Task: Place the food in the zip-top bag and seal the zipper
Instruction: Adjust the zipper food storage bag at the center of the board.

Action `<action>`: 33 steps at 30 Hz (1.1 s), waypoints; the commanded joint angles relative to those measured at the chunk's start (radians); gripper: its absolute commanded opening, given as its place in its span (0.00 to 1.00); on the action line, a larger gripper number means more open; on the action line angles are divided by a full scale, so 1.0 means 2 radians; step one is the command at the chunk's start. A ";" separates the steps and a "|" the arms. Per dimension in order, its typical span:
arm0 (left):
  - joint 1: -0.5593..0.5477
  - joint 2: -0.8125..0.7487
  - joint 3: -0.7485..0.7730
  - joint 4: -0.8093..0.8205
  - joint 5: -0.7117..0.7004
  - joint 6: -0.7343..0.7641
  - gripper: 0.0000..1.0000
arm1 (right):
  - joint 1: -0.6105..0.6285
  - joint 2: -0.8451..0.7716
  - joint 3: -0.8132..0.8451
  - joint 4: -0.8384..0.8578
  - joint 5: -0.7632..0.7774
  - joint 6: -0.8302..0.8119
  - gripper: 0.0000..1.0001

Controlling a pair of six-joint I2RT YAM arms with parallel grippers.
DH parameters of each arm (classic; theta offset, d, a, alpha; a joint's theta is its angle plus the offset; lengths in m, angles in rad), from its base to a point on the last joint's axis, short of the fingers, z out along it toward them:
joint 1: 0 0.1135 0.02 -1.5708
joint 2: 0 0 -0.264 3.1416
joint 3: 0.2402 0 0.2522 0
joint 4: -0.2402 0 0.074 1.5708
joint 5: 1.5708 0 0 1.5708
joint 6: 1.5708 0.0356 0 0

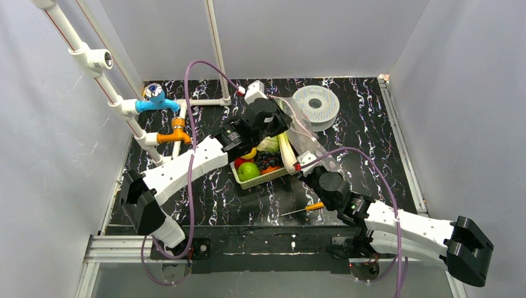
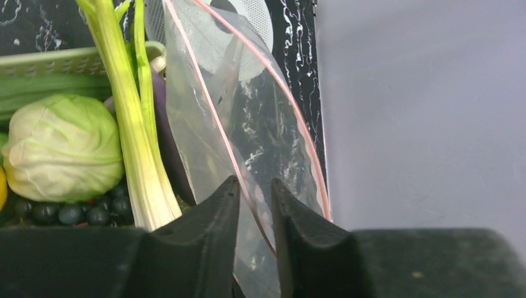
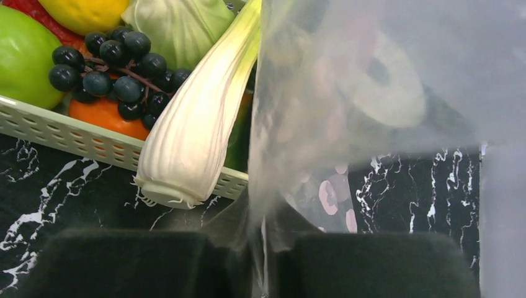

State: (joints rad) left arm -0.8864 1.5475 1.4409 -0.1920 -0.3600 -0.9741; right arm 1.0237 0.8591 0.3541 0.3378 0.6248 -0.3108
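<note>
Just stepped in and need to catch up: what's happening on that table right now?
The robot is handling a clear crinkly plastic zip-top bag beside a pale-green slatted basket. The right gripper pinches the bag's film. The left gripper has its jaws slightly apart around the mouth edge, with the thin pinkish-red zipper strip between them. The long white-green leek, pale-green cabbage and green apple lie in the basket; the bag looks empty.
</note>
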 commanded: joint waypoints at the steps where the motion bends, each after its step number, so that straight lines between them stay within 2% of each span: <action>1: 0.030 -0.015 -0.022 0.036 0.062 0.039 0.10 | 0.004 -0.002 0.035 -0.031 -0.011 0.038 0.33; 3: 0.041 -0.014 -0.028 0.039 0.097 0.047 0.01 | 0.005 -0.005 0.047 -0.078 -0.026 0.071 0.44; 5: 0.045 -0.011 -0.030 0.041 0.124 0.056 0.00 | 0.004 -0.011 0.073 -0.149 -0.037 0.135 0.51; 7: 0.045 -0.008 -0.035 0.049 0.150 0.063 0.00 | 0.005 -0.021 0.107 -0.244 -0.047 0.218 0.64; 9: 0.045 -0.004 -0.042 0.062 0.173 0.061 0.00 | 0.004 -0.034 0.141 -0.318 -0.070 0.287 0.83; 10: 0.046 -0.001 -0.047 0.068 0.185 0.058 0.00 | 0.004 -0.040 0.156 -0.351 -0.086 0.311 0.87; 14: 0.045 0.010 -0.057 0.089 0.226 0.034 0.00 | 0.005 -0.063 0.220 -0.461 -0.131 0.376 0.91; 16: 0.042 0.017 -0.062 0.092 0.237 0.022 0.00 | 0.004 -0.077 0.248 -0.499 -0.129 0.398 0.98; 18: 0.037 0.022 -0.065 0.106 0.241 0.016 0.00 | 0.004 -0.090 0.272 -0.520 -0.118 0.410 0.98; 24: 0.013 0.037 -0.052 0.114 0.233 0.008 0.00 | 0.004 -0.088 0.373 -0.592 -0.039 0.453 0.98; 30: -0.016 0.045 -0.043 0.114 0.211 0.001 0.00 | 0.003 -0.005 0.506 -0.729 0.076 0.538 0.98; 33: -0.028 0.044 -0.044 0.113 0.194 -0.002 0.00 | 0.002 0.026 0.544 -0.748 0.094 0.548 0.98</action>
State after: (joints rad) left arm -0.9134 1.6482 1.3181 0.0197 0.0802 -0.9666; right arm 1.0279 0.8399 1.3455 -1.0119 0.6744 0.6854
